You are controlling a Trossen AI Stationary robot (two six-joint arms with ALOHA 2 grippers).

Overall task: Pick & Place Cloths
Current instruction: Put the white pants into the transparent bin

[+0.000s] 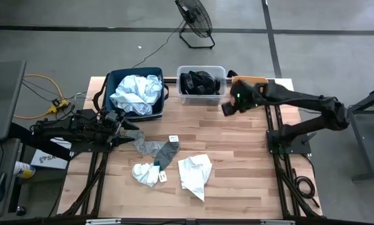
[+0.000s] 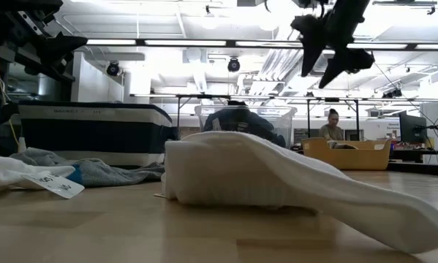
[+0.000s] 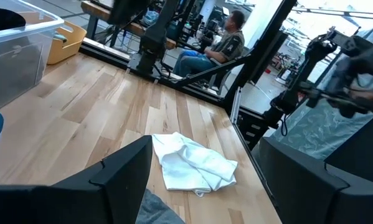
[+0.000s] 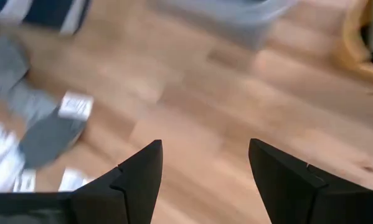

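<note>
Several cloths lie on the wooden table: a white one (image 1: pixel 195 174) near the front, grey socks (image 1: pixel 157 150) with a paper tag, and a small white and blue piece (image 1: pixel 146 174). A pale blue cloth (image 1: pixel 135 92) fills the navy bin (image 1: pixel 112 80), and a black cloth (image 1: pixel 199 81) sits in the clear tub (image 1: pixel 219 70). My right gripper (image 4: pixel 205 149) hangs open and empty high above bare table, in front of the clear tub. My left gripper (image 3: pixel 205 146) waits open at the table's left, level, pointing toward the white cloth (image 3: pixel 192 162).
An orange tub (image 1: pixel 249 80) stands at the far right beside the clear tub, partly under my right arm. Bare wood lies between the tubs and the loose cloths. People sit beyond the table's right side in the room.
</note>
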